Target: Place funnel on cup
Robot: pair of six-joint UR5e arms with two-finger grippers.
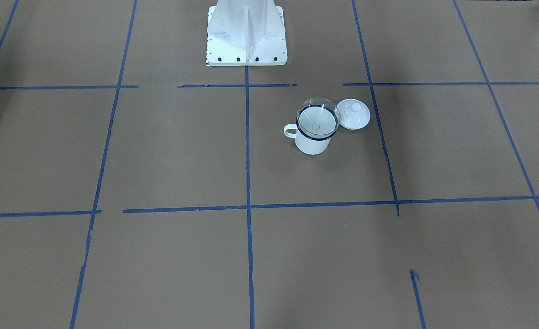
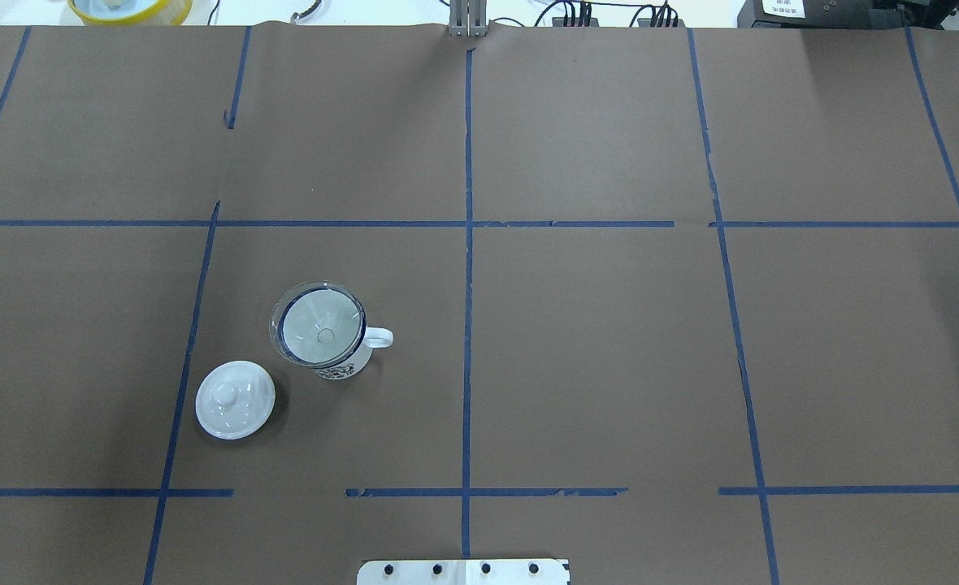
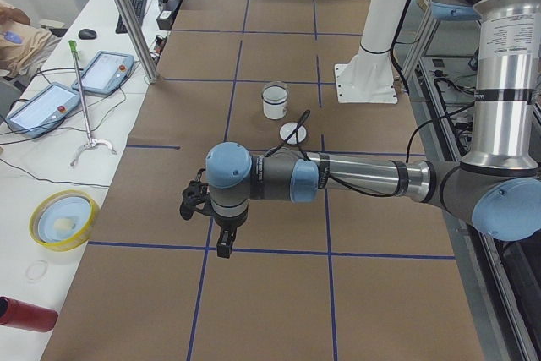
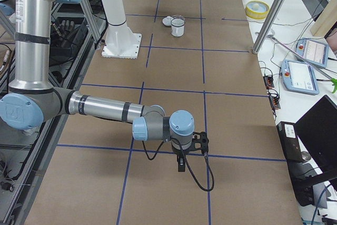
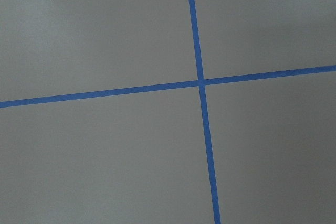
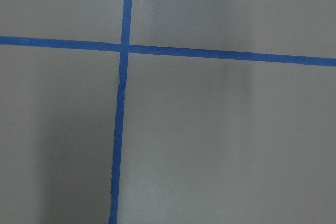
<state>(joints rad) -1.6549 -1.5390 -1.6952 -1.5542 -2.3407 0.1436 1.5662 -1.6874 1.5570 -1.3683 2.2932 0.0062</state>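
The clear funnel (image 1: 317, 119) sits upright in the mouth of the white cup (image 1: 313, 144), spout down inside it. In the overhead view the funnel (image 2: 319, 331) covers the cup's rim, and the cup's handle (image 2: 379, 338) points right. The cup also shows far off in the exterior left view (image 3: 274, 106) and the exterior right view (image 4: 178, 27). My left gripper (image 3: 224, 247) hangs over bare table far from the cup. My right gripper (image 4: 180, 166) is at the opposite table end. I cannot tell whether either is open or shut. Both wrist views show only paper and tape.
A white domed lid (image 1: 353, 114) with a knob lies on the table beside the cup, also in the overhead view (image 2: 235, 400). The white robot base (image 1: 246, 41) stands behind. A side bench holds tablets, a yellow bowl (image 3: 61, 219) and a metal post (image 3: 127, 14).
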